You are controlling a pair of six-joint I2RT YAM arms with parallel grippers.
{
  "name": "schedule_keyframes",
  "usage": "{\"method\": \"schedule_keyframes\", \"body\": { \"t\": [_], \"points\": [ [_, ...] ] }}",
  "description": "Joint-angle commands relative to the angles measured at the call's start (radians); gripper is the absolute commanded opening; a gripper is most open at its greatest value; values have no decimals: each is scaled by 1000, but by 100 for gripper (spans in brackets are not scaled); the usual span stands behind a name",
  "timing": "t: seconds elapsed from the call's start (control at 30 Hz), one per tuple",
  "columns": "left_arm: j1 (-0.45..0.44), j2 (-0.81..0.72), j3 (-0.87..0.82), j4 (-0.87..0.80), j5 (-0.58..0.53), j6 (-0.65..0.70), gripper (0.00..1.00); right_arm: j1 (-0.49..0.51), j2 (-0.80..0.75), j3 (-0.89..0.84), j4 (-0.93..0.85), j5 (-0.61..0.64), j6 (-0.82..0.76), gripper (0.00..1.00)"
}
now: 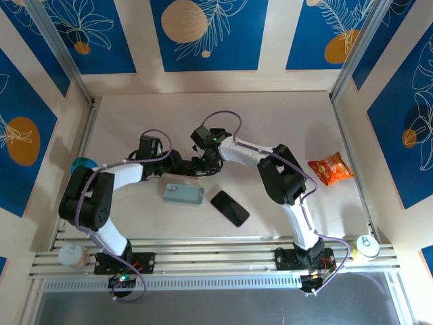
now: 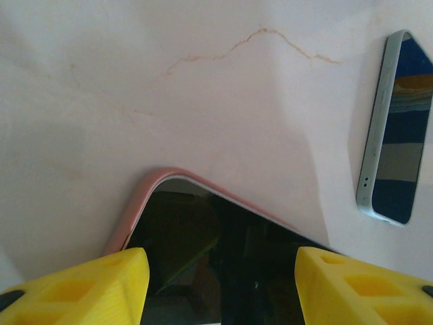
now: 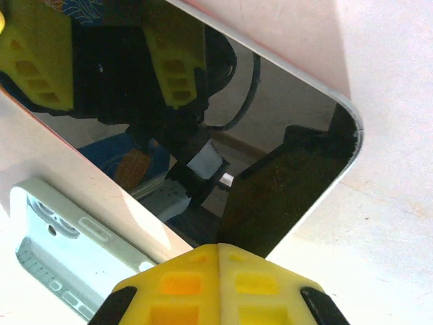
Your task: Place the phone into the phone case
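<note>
The phone (image 1: pixel 230 208), right of the case (image 1: pixel 183 194), looked slick and breakable, best pinched by its long edges. The left gripper (image 2: pixel 222 284) was spread, the right gripper (image 3: pixel 218 271) pressed together.

The pale, faintly veined surface (image 1: pixel 284 115) carries a light grey-blue phone case (image 1: pixel 183 194) lying flat near its middle. A black phone (image 1: pixel 229 208) lies just beside the case on its right, and an orange snack packet (image 1: pixel 330 168) lies well apart near the right edge.
</note>
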Motion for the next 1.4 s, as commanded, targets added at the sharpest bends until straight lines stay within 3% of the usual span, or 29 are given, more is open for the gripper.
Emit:
{"method": "schedule_keyframes", "body": {
  "t": [0.0,0.27,1.37],
  "points": [
    [11,-39,-21,-48,-10,18,60,-23,-53,7,-24,19,-37,0],
    [12,-73,18,-70,-2,25,60,-16,-115,-13,12,17,-38,0],
    [11,47,137,-33,51,10,60,15,-20,-62,10,32,-15,0]
  ]
}}
